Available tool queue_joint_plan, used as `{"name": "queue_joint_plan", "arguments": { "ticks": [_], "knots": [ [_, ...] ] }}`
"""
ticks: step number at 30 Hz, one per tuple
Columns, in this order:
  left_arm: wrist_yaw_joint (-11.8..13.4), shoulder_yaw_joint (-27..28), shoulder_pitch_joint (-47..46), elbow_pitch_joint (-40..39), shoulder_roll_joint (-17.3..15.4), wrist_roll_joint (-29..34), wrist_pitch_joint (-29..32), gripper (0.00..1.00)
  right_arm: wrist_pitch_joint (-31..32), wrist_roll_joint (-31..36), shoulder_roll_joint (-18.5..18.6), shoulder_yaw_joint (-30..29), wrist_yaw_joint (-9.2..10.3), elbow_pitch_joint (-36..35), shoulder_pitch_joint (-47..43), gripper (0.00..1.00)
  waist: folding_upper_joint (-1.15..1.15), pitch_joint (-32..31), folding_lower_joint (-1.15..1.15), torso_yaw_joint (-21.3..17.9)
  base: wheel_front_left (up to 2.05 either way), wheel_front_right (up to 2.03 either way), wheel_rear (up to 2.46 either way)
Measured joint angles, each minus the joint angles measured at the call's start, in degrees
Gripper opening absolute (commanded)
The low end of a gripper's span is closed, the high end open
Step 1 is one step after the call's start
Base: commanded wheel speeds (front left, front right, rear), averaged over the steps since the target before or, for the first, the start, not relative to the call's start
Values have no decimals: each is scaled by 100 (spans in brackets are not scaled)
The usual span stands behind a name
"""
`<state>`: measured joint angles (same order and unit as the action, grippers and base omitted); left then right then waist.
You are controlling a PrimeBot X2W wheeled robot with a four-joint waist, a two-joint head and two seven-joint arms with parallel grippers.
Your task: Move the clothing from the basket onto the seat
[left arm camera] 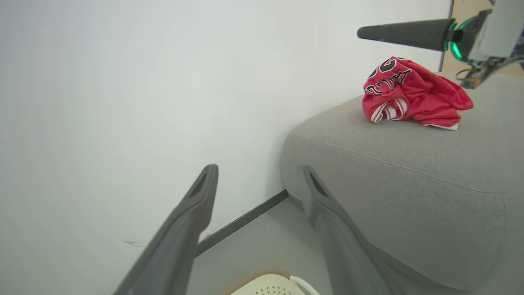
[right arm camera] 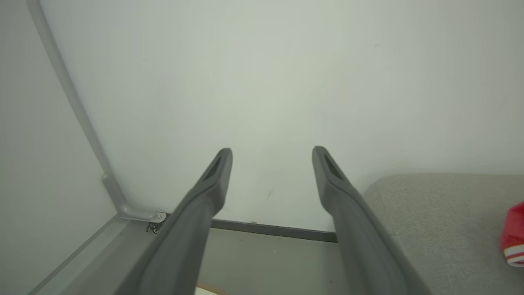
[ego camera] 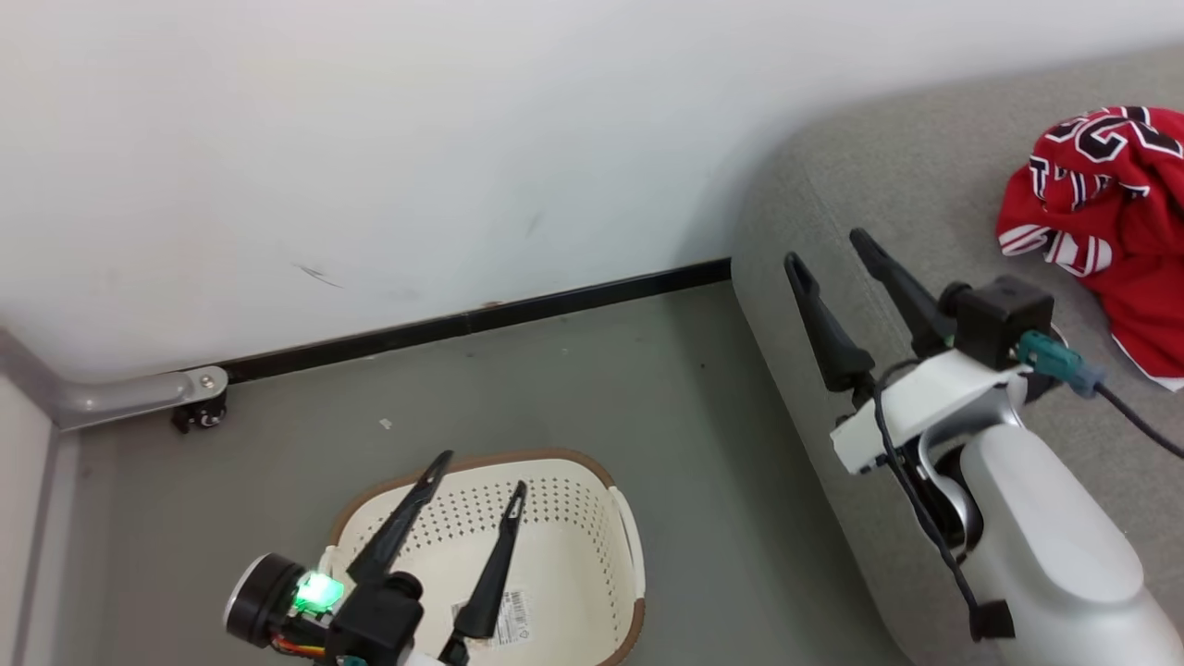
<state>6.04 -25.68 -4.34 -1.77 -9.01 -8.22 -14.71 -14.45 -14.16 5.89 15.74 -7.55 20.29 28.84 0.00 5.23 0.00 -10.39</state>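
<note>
Red jersey (ego camera: 1110, 213) crumpled on grey sofa (ego camera: 888, 166), no clothes in basket (ego camera: 583, 546): task prob done. Left gripper (ego camera: 484, 470), right gripper (ego camera: 824, 245) both jaws apart, empty. Next: just park arms.

Right gripper (right arm camera: 272, 152) stood with its two dark fingers spread and nothing between them, aimed at the white wall (right arm camera: 266, 82) above a dark baseboard (right arm camera: 270, 229). Grey seat (right arm camera: 442, 213) occupied the lower right. A red, white-striped edge of the clothing (right arm camera: 515, 233) lay on it at the right border.
</note>
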Motion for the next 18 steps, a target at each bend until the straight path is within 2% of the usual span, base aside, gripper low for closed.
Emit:
{"name": "queue_joint_plan", "arguments": {
  "ticks": [7,13,18],
  "knots": [
    [138,539,193,116,125,-147,0,100,0,-70,55,-57,0,-191,-643,100,0,-172,0,290,0,0,0],
    [136,816,308,132,224,-291,0,100,0,-23,56,-401,1,-354,-972,100,0,-284,0,499,0,0,0],
    [136,1035,402,196,334,-344,0,100,0,78,20,-424,1,-469,-1250,100,0,-357,0,630,0,0,0]
  ]
}}
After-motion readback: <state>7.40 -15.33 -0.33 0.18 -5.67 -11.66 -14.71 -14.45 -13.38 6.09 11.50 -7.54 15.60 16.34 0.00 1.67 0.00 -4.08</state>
